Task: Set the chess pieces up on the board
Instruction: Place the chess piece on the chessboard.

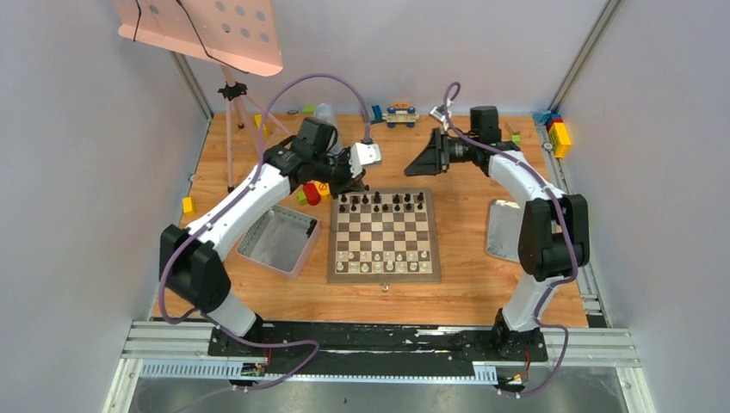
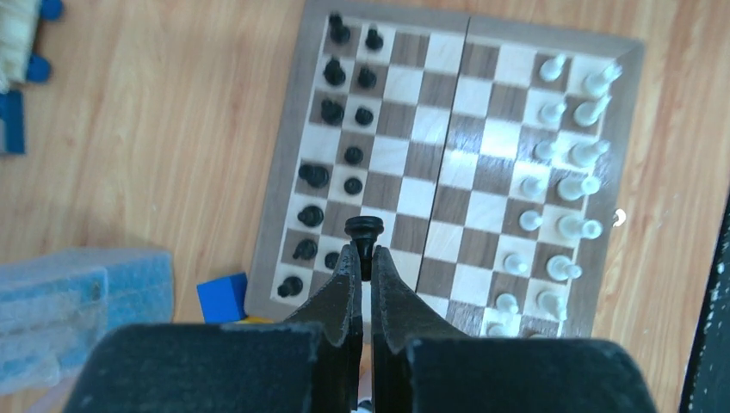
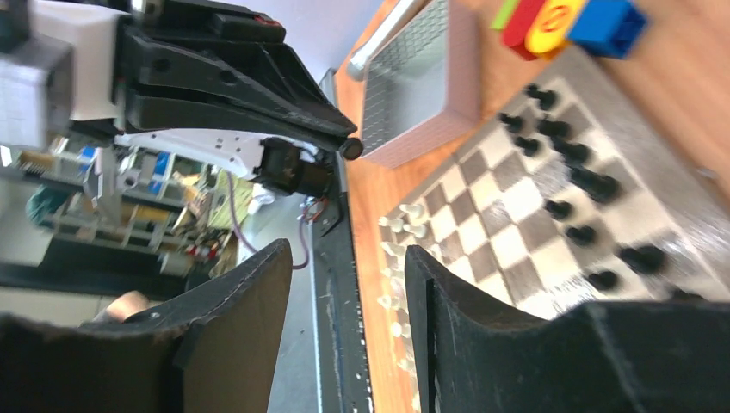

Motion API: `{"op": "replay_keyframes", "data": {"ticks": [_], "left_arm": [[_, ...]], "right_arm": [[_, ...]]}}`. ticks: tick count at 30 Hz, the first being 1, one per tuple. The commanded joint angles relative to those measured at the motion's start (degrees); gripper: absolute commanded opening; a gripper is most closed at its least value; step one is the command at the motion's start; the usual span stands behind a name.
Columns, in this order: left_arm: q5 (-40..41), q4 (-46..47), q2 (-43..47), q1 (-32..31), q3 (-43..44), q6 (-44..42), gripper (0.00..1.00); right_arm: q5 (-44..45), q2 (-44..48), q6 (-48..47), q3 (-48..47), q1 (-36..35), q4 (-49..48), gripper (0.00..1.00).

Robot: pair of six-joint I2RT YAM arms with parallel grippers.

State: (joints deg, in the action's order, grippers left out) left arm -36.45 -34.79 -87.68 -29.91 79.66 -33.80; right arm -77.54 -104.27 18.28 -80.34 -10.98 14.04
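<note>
We see the left end effector (image 2: 363,262) pinching a black chess piece (image 2: 364,231) over the board (image 2: 428,123), while the right end effector (image 3: 349,249) stands spread and empty.

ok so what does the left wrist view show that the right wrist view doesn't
Only the left wrist view: a small white piece lying just off the board on its white side, and a pale blue box at the left edge.

Only the right wrist view: the right fingers apart with nothing between them, and the grey tray beside the board.

Both: the board with black pieces along one side and white pieces along the other, and the left fingers shut on a black piece.
</note>
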Motion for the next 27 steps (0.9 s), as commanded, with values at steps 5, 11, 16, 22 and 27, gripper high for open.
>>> {"op": "replay_keyframes", "data": {"ticks": [5, 11, 16, 22, 27], "left_arm": [[20.15, -22.75, -15.65, -4.74, 15.26, -4.80, 0.00], [27.45, -31.35, -26.14, -7.58, 28.23, -4.68, 0.00], [31.62, -37.10, -34.46, -9.69, 36.68, -4.69, 0.00], [35.39, -42.75, -40.60, -11.65, 44.37, -4.89, 0.00], [38.77, -43.38, -42.99, -12.74, 45.93, -5.38, 0.00]], "right_arm": [[2.12, 10.51, -12.25, 6.07, 11.30, 6.64, 0.52], [2.25, 15.13, -15.66, 12.05, 16.41, 7.01, 0.51], [1.19, 16.28, -16.81, 14.39, 18.25, 6.89, 0.51], [-0.64, 16.31, -16.97, 14.79, 19.97, 6.90, 0.50], [-1.80, 16.01, -17.00, 14.90, 20.30, 6.87, 0.50]]}}
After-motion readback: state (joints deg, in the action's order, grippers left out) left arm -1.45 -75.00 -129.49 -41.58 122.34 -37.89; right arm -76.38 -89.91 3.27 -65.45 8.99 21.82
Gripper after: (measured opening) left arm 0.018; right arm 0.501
